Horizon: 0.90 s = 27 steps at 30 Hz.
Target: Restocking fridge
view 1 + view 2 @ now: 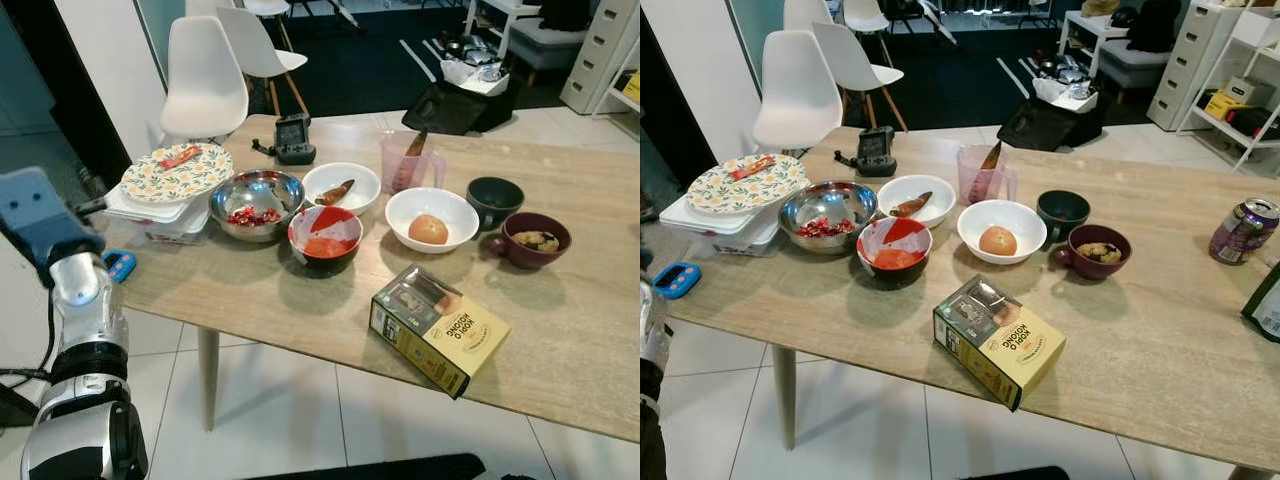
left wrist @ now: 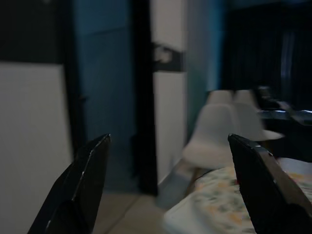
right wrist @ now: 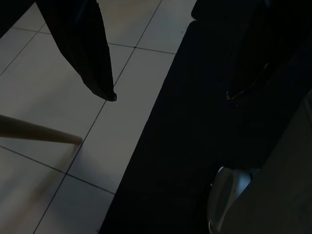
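Observation:
On the wooden table [image 1: 560, 330] lie a yellow food box [image 1: 438, 329], a red bowl covered with film [image 1: 325, 238], a steel bowl of red pieces [image 1: 256, 203], a white bowl holding a round orange item [image 1: 431, 219], another white bowl [image 1: 341, 186], a dark bowl [image 1: 495, 198] and a maroon cup of food [image 1: 529, 239]. A purple can [image 1: 1244, 229] stands at the table's right. My left arm [image 1: 85, 300] is raised beside the table's left end. In its wrist view the left gripper [image 2: 169, 139] is open and holds nothing. The right gripper [image 3: 170, 96] hangs open over the floor.
A floral plate [image 1: 177, 171] rests on stacked white containers at the table's left end, with a blue timer [image 1: 119, 265] near the edge. A pink measuring cup [image 1: 408, 160] and a black device [image 1: 294, 138] sit at the back. White chairs [image 1: 205, 80] stand behind the table.

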### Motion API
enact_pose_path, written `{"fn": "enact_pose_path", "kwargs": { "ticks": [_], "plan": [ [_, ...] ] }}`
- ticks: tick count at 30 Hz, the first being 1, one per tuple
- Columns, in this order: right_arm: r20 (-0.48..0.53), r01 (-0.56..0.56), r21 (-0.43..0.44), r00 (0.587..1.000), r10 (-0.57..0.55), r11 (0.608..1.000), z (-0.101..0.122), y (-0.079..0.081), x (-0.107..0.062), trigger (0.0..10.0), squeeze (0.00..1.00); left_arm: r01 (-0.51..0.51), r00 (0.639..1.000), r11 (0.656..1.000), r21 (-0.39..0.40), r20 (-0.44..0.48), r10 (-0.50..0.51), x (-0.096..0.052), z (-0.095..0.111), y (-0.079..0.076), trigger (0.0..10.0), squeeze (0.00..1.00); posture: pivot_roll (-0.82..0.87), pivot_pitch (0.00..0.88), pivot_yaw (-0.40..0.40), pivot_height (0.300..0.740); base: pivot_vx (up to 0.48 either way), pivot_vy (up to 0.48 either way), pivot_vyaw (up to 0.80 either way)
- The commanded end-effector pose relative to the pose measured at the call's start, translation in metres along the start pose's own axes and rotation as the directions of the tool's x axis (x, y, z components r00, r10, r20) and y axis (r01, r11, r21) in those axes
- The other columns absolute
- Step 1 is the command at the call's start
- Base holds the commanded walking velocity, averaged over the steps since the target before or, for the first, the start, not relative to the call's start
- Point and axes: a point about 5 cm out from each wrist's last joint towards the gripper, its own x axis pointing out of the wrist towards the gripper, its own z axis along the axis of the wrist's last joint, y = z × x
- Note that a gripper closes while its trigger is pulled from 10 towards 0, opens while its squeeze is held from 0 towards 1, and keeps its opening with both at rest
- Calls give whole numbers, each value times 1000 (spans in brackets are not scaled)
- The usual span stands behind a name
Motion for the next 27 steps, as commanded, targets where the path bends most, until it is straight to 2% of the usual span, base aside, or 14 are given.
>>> {"fn": "enact_pose_path", "kwargs": {
  "ticks": [1, 4, 5, 6, 7, 10, 11, 14, 15, 18, 19, 24, 26, 27],
  "plan": [
    [5, -6, 8, 1000, 6, 1000, 1, 2, 0, 10000, 0, 210, 975, 978, -9, 80, -209, 10, 19, -34, 10000, 0, 0, 0, 11, 740, 0, 0, 0],
    [5, -6, 7, 1000, 6, 1000, 0, 3, 0, 10000, 0, 427, 898, 904, 32, 107, -428, 10, 29, -65, 10000, 0, -1, 0, 11, 740, 0, 0, 0],
    [5, -6, 7, 1000, 6, 1000, 0, 3, 0, 10000, 0, 522, 847, 852, 31, 98, -523, 8, 30, -77, 10000, 0, -3, 0, 11, 740, 0, 0, 0],
    [4, -6, 6, 1000, 6, 1000, 0, 3, 0, 10000, 0, 658, 749, 752, 39, 75, -659, 4, 32, -95, 10000, 0, -3, 0, 9, 740, 0, 0, 0],
    [4, -6, 6, 1000, 6, 1000, 0, 3, 0, 10000, 0, 658, 749, 752, 39, 75, -659, 4, 32, -95, 10000, 0, -3, 0, 9, 740, 0, 0, 0],
    [0, -5, 3, 1000, 5, 1000, -2, 3, 0, 10000, 0, 796, 597, 597, 97, 31, -802, -5, 31, -112, 10000, 0, -3, 0, 8, 740, 0, 0, 0],
    [0, -5, 3, 1000, 5, 1000, -2, 3, 0, 10000, 0, 796, 597, 597, 97, 31, -802, -5, 31, -112, 10000, 0, -3, 0, 8, 740, 0, 0, 0],
    [-6, -5, 2, 1000, 5, 1000, -5, 4, 0, 10000, 0, 903, 408, 384, 194, -104, -907, -15, 20, -124, 10000, 0, -11, 0, 11, 740, 0, 0, 0],
    [-6, -5, 2, 1000, 5, 1000, -5, 4, 0, 10000, 0, 903, 408, 384, 194, -104, -907, -15, 20, -124, 10000, 0, -11, 0, 11, 740, 0, 0, 0],
    [-21, -9, 4, 1000, 10, 1000, -12, 6, 0, 10000, 0, 940, 267, 195, 279, -248, -931, -20, 11, -127, 10000, 0, -24, 0, 15, 740, 0, 0, 0],
    [-21, -9, 4, 1000, 10, 1000, -12, 6, 0, 10000, 0, 940, 267, 195, 279, -248, -931, -20, 11, -127, 10000, 0, -24, 0, 15, 740, 0, 0, 0],
    [-42, -16, -2, 999, 16, 1000, -22, 8, -1, 10000, 0, 943, 165, 69, 325, -279, -946, -21, 18, -141, 10000, 0, -37, 0, 7, 740, 0, 0, 0],
    [-45, -12, -3, 999, 12, 1000, -23, 7, -1, 10000, 0, 947, 85, -12, 320, -287, -954, -25, 20, -149, 10000, 0, -43, 0, 7, 740, 0, 0, 0],
    [-45, -12, -3, 999, 12, 1000, -23, 7, -1, 10000, 0, 947, 85, -12, 320, -287, -954, -25, 20, -149, 10000, 0, -43, 0, 7, 740, 0, 0, 0]
  ]
}}
